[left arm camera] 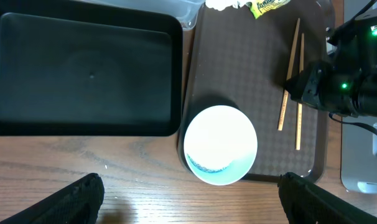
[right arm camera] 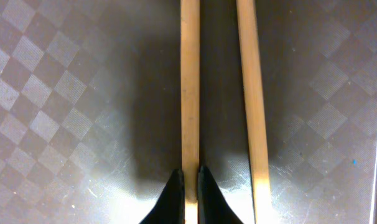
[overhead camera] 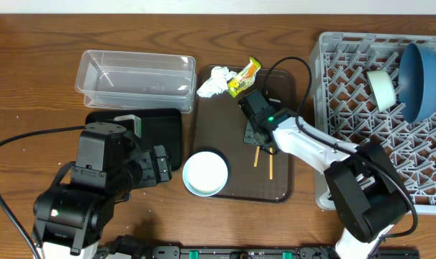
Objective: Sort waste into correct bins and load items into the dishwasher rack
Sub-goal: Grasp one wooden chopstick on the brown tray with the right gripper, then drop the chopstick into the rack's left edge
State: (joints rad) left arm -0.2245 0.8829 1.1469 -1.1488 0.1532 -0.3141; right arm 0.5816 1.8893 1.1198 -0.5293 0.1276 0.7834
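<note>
Across the brown, wood-grained table (overhead camera: 31, 72) the things spread left to right; no room shows beyond it. At the right edge stands the light-grey dishwasher rack (overhead camera: 347, 79), a lattice of pegs. A dark-blue bowl (overhead camera: 421, 80) stands on edge in its far corner, and a pale bowl (overhead camera: 381, 88) is tipped just beside that.

In the middle lies a dark-brown tray (overhead camera: 225, 129) with a fine checkered texture. A white bowl (overhead camera: 205, 173) with a bluish outside sits at its near-left corner. Left of the tray, the clear tub (overhead camera: 135, 75) and the glossy black tub (overhead camera: 160, 133) both hold nothing.

Two thin wooden chopsticks (right arm camera: 190, 93) lie side by side, slightly apart, on the tray's right half. The right gripper (right arm camera: 190, 186) is down on them, its dark tips pinched narrowly on one stick. A crumpled white tissue (overhead camera: 213, 81) and a yellow-green wrapper (overhead camera: 244, 77) touch at the tray's far edge.

The left gripper (left arm camera: 190, 186) hangs near the white bowl, spread wide and holding nothing.
</note>
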